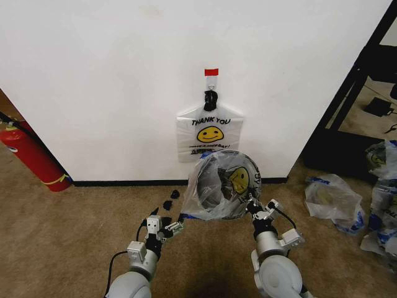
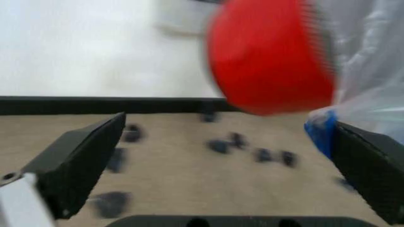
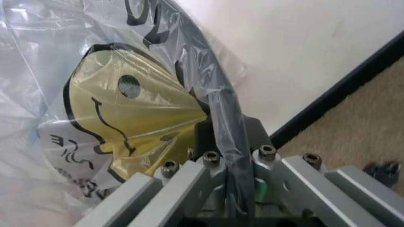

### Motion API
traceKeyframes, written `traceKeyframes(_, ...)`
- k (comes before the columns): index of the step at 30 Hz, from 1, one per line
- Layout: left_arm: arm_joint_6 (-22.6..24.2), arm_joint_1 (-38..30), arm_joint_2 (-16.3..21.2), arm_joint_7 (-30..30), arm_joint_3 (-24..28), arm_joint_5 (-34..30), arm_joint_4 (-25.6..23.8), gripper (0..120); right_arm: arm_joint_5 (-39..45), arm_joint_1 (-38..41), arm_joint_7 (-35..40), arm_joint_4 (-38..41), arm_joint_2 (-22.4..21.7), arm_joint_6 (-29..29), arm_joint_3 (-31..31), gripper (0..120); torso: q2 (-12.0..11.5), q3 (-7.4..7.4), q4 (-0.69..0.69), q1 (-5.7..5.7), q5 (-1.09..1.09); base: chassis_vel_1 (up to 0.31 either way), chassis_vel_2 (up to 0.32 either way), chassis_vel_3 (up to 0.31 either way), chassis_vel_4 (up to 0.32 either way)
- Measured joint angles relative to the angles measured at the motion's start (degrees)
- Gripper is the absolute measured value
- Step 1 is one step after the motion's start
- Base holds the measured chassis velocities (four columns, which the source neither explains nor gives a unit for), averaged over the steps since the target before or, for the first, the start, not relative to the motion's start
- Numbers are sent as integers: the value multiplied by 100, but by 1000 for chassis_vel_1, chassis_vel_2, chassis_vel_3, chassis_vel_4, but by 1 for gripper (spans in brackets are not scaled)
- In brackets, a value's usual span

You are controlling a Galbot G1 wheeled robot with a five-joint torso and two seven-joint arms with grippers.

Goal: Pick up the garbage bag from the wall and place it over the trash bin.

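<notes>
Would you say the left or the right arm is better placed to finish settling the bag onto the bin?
Probably right: the right gripper is shut on the garbage bag at the trash bin rim; the left gripper is open beside it.

— Garbage bag? 
— Thin, see-through, yellow smiley; stretched over round black trash bin.
— Bin pose?
— Tipped, mouth facing up-camera, before white wall; red base.

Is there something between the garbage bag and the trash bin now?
No, nothing visible. The garbage bag is already draped over the trash bin; the right gripper grips its edge, the open left gripper is beside it.
</notes>
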Motion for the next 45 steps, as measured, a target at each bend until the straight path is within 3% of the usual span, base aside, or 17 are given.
traceKeyframes(4,-130,161,121,1041,-95,69,-69,114,-145,161,8,-270,57,224,4,0,0,0,1,0,3,0,0,0,0)
traceKeyframes(9,-295,134,158,1478,-135,158,17,115,-154,228,22,-365,132,315,-22,0,0,0,1,0,1,0,0,0,0)
traceKeyframes(14,-619,128,87,1260,-141,80,-193,111,-527,298,-28,-594,214,616,-93,0,0,0,1,0,0,0,0,0,0)
traceKeyframes(16,-688,145,2,648,1,-104,-617,108,-957,300,-78,-739,260,794,-147,0,0,0,0,0,3,0,0,0,0)
traceKeyframes(18,-660,190,-81,75,169,-321,-1174,103,-1643,256,-251,-928,319,1050,-253,0,0,0,-1,0,0,0,0,0,0)
traceKeyframes(20,-619,379,-146,-76,289,-243,-1628,97,-2277,266,-343,-1155,406,1320,-391,0,0,0,-1,0,4,0,0,0,0)
traceKeyframes(24,-644,702,-262,39,378,204,-1832,86,-2792,325,-362,-1414,527,1498,-604,0,0,0,2,0,2,0,0,0,0)
traceKeyframes(28,-677,830,-459,174,459,735,-1564,69,-3147,428,-377,-1703,687,1618,-921,0,0,0,2,0,1,0,0,0,0)
traceKeyframes(31,-658,788,-563,184,489,777,-1440,63,-3257,482,-388,-1814,759,1647,-1038,0,0,0,0,0,1,0,0,0,0)
traceKeyframes(36,-482,638,-909,152,544,792,-1196,41,-3807,721,-546,-2251,1099,1843,-1153,0,0,0,1,0,1,0,0,0,0)
traceKeyframes(38,-456,616,-934,97,546,807,-1159,37,-3838,736,-559,-2261,1133,1852,-1153,0,0,0,1,0,1,0,0,0,0)
traceKeyframes(45,43,237,-1141,-521,257,1025,-826,7,-4346,725,-890,-2345,1360,2059,-948,0,0,0,0,0,1,0,0,0,0)
